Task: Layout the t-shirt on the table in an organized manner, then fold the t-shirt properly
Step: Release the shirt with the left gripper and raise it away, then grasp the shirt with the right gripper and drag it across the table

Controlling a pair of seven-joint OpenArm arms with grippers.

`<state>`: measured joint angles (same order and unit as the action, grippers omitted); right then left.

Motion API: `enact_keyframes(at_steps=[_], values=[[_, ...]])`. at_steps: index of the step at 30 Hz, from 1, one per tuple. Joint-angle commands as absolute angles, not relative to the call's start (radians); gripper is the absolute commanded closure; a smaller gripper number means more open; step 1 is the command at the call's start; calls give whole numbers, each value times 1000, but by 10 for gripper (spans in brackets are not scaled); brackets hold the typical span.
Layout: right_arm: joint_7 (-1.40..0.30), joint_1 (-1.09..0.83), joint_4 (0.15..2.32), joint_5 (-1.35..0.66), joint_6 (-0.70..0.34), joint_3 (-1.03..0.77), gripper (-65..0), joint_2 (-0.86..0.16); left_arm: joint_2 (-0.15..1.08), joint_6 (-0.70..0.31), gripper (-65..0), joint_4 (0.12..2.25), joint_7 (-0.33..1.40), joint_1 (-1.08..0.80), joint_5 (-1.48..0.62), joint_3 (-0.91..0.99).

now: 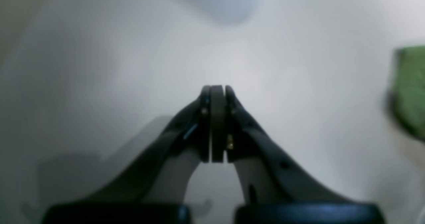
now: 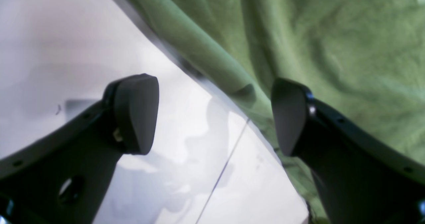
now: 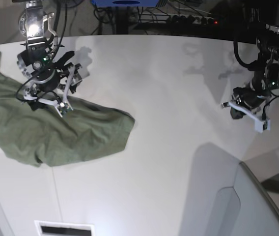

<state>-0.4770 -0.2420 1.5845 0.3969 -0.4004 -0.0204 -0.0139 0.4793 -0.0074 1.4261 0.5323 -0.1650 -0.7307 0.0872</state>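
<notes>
Clearly our right gripper [image 2: 214, 114] is spread wide and grasps nothing, poised just over the t-shirt [image 3: 56, 132], one pad [image 2: 136, 114] above bare table [image 3: 169, 98] and the other above green cloth. We see the shirt lying crumpled at the table's edge on the right arm's side. Our left gripper [image 1: 217, 91] is clenched empty, well apart; a blurred green patch beside it is probably the shirt.
</notes>
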Motion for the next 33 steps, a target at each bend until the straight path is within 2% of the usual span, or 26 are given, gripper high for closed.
enact_keyframes(at_steps=[1, 3, 4, 8, 12, 15, 18, 21, 27, 33], values=[[-461, -220, 1587, 395, -395, -18, -494, -16, 486, -18, 0, 1452, 515, -171, -737, 117], [-461, -191, 1547, 395, -395, -21, -486, -16, 483, -18, 0, 1455, 515, -194, -737, 148], [-461, -173, 1520, 395, -395, -22, -459, -16, 476, -18, 0, 1455, 515, -199, -737, 153], [-463, -124, 1429, 395, -395, -25, -228, -22, 443, -18, 0, 1449, 515, -199, -737, 159], [-467, -130, 1442, 397, -403, -25, -9, -22, 421, -18, 0, 1452, 515, -194, -737, 156], [-542, -180, 1544, 397, -423, -18, 0, -24, 420, -18, 0, 1448, 515, -188, -737, 157], [-611, -196, 1656, 397, -529, -27, 0, -24, 420, -18, 0, 1448, 515, -186, -737, 162], [-693, -107, 1678, 397, -585, -28, -2, -41, 421, -18, 0, 1448, 515, -185, -737, 162], [-739, 239, 1359, 394, -588, -42, -2, -96, 421, -18, 0, 1446, 515, -170, -737, 153], [-628, 518, 958, 395, -582, -240, -9, -110, 421, -18, 0, 1442, 515, -166, -737, 153]])
